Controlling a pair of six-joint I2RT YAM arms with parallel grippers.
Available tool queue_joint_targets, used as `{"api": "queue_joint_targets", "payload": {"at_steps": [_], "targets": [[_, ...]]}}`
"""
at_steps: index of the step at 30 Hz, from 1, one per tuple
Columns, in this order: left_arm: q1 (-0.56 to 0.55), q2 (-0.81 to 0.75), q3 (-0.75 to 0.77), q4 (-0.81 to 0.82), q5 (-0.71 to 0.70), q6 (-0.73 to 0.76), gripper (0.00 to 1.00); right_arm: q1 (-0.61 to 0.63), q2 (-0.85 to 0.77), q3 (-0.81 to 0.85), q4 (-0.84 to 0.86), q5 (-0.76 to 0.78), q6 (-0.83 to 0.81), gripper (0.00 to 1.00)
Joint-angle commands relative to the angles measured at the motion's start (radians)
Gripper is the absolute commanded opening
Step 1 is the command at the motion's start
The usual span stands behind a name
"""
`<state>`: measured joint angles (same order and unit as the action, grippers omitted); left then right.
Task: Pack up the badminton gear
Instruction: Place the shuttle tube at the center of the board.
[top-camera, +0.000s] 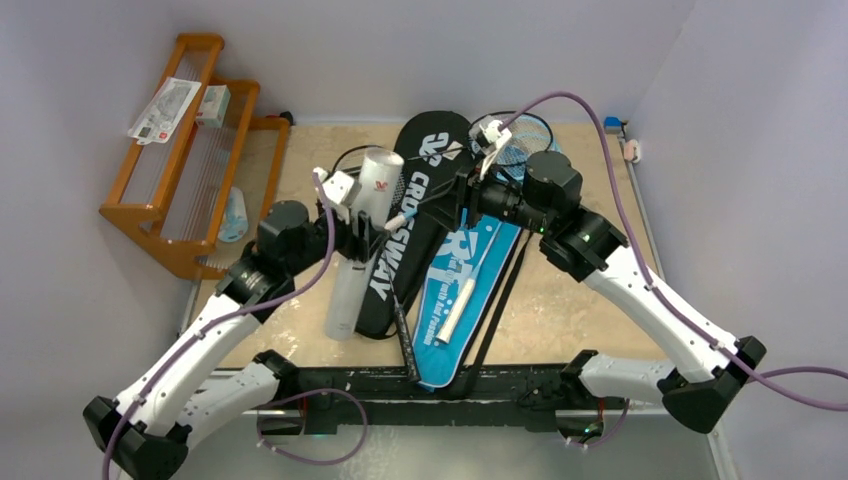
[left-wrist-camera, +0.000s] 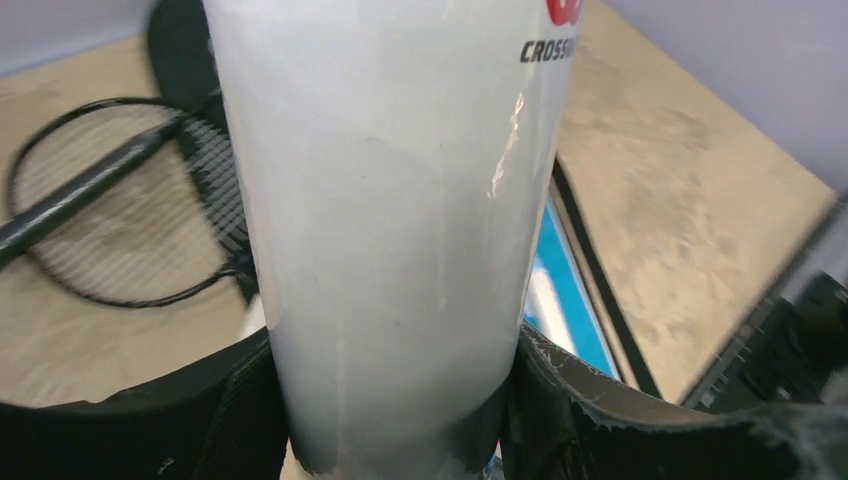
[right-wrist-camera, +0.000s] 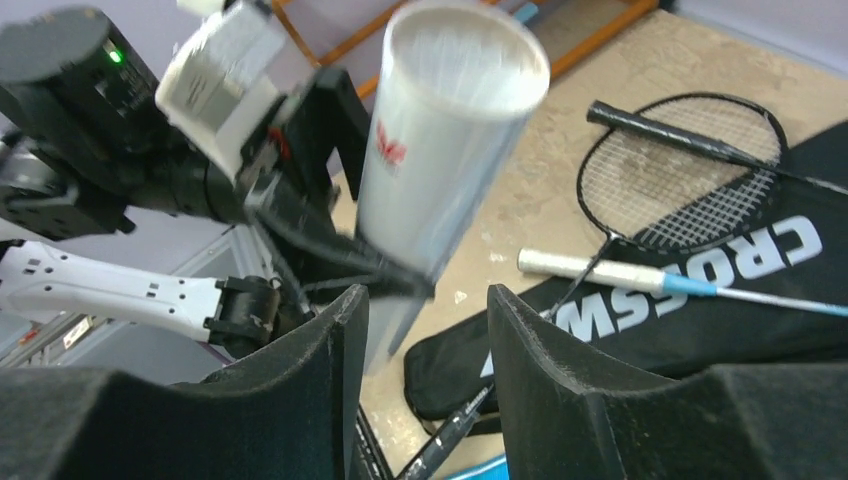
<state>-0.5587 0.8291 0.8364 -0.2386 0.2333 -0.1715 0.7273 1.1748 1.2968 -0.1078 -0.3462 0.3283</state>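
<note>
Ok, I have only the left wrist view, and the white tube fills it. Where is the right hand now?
Observer: The right hand is open and empty; it points at the white tube but does not touch it.
Operator: And the light-blue racket, where is it?
Observer: The light-blue racket lies across the black CROSSWAY cover, with its white handle toward the tube.

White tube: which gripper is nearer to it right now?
Left. The left gripper is clamped around the white tube near its middle. The right gripper stands open just beside the tube, facing it, apparently clear of it.
</note>
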Motion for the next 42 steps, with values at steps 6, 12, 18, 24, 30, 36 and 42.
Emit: {"api": "queue_joint_targets", "payload": {"at_steps": [6, 12, 18, 24, 30, 36, 42], "targets": [[0.051, 0.206, 0.180, -0.209, -0.453, 0.073, 0.49, 0.005, -0.087, -0.077, -0.099, 0.153, -0.026, 0.51], [0.216, 0.342, 0.202, -0.252, -0.425, 0.099, 0.49, 0.004, -0.109, -0.159, -0.099, 0.150, -0.023, 0.51], [0.310, 0.515, 0.269, -0.271, -0.503, 0.107, 0.49, 0.004, -0.085, -0.176, -0.119, 0.055, -0.023, 0.51], [0.404, 0.726, 0.362, -0.270, -0.532, 0.143, 0.49, 0.003, -0.098, -0.232, -0.087, -0.012, -0.014, 0.51], [0.475, 0.932, 0.424, -0.311, -0.596, 0.167, 0.49, 0.003, -0.147, -0.276, -0.076, 0.003, -0.012, 0.51], [0.544, 1.019, 0.447, -0.288, -0.631, 0.167, 0.52, 0.003, -0.176, -0.279, -0.090, 0.001, -0.001, 0.52], [0.543, 1.036, 0.540, -0.357, -0.591, 0.179, 0.79, 0.003, -0.137, -0.280, -0.112, 0.020, 0.005, 0.76]]}}
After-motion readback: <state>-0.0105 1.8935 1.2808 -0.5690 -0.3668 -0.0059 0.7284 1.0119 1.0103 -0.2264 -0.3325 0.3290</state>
